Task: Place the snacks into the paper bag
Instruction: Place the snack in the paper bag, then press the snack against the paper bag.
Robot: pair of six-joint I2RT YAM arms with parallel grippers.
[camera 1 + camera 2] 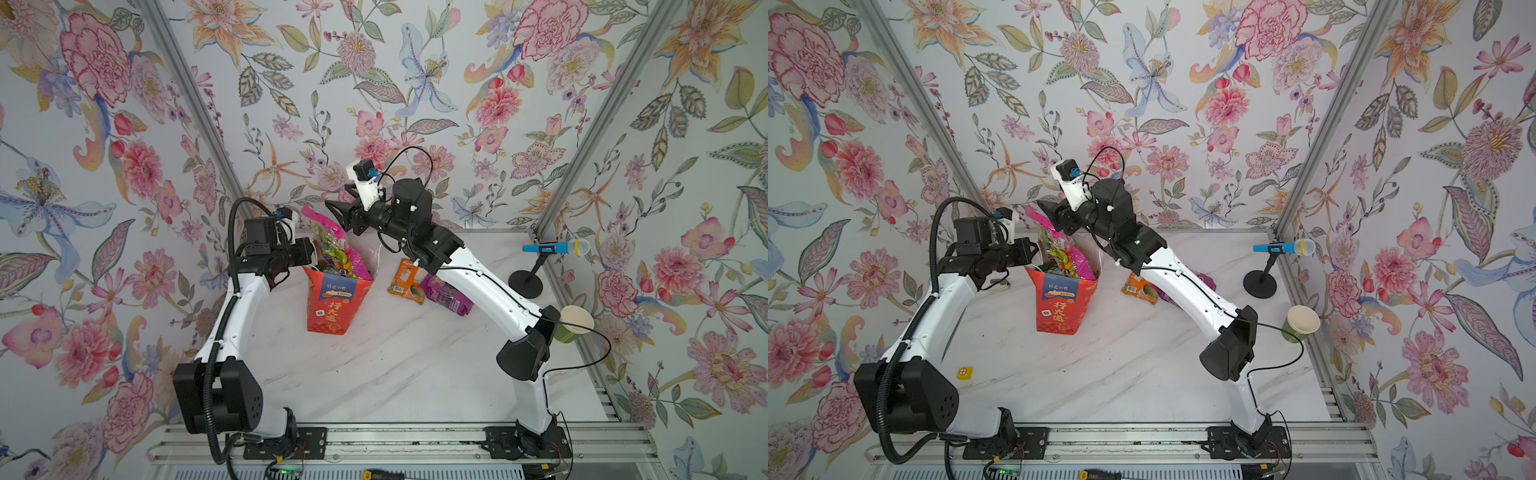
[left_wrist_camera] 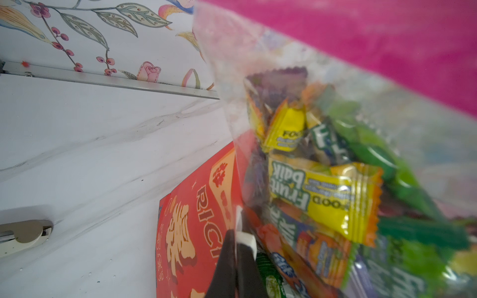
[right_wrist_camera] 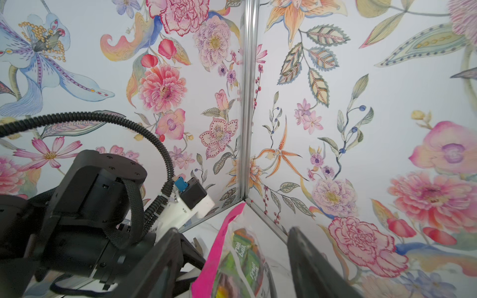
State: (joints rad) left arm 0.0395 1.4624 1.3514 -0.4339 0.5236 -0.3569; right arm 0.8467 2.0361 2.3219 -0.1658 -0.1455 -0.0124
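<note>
Here the left gripper is pinched tight on the left rim of the red paper bag, bracing it upright. The large magenta packet stands on end in the bag's mouth, its top poking out just under the right gripper, whose jaws gape either side of it, gripping nothing. Right of the bag, the orange packet and a purple packet lie flat beneath the right forearm, so that nearer arm must likely draw back and down

White marble-look table — upright red paper bag, orange packet beside purple packet, microphone stand
</note>
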